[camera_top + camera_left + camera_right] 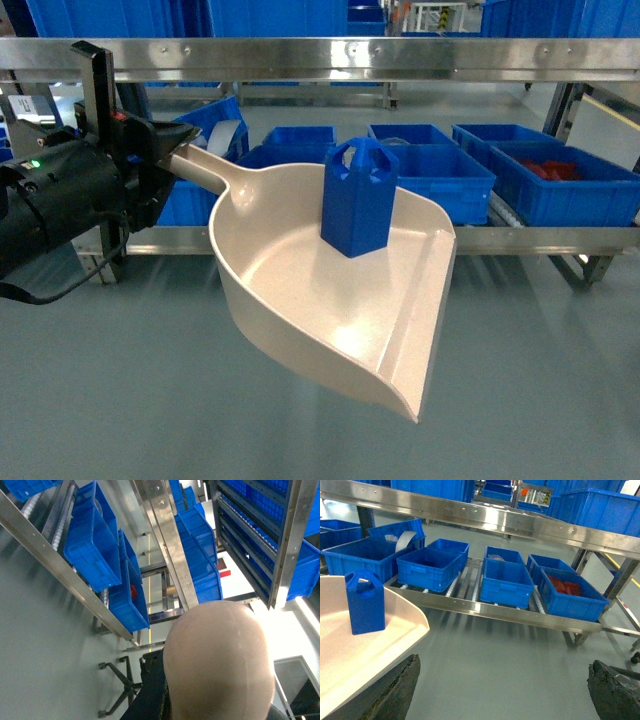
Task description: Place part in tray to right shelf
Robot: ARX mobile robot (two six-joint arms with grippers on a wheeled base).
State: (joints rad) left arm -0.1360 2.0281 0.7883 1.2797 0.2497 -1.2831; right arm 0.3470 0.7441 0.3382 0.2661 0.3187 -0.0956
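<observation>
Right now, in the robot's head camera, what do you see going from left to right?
Left gripper holding the handle → beige tray → blue part standing in it → blue crate with red things on the right shelf.

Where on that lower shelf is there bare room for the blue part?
Little. Blue crates fill the shelf nearly edge to edge. Only narrow roller strips between them show bare. The part stands upright in the tray, held by the left tool.

Glossy beige plastic tray (330, 300), smooth and light-catching. Bright-blue smooth plastic part (358, 200). Brushed stainless-steel right shelf (520, 616) with white rollers. Blue ribbed plastic crates (506, 582). Matt black, worn, rough right fingers (390, 695). Smooth grey floor (540, 380).
</observation>
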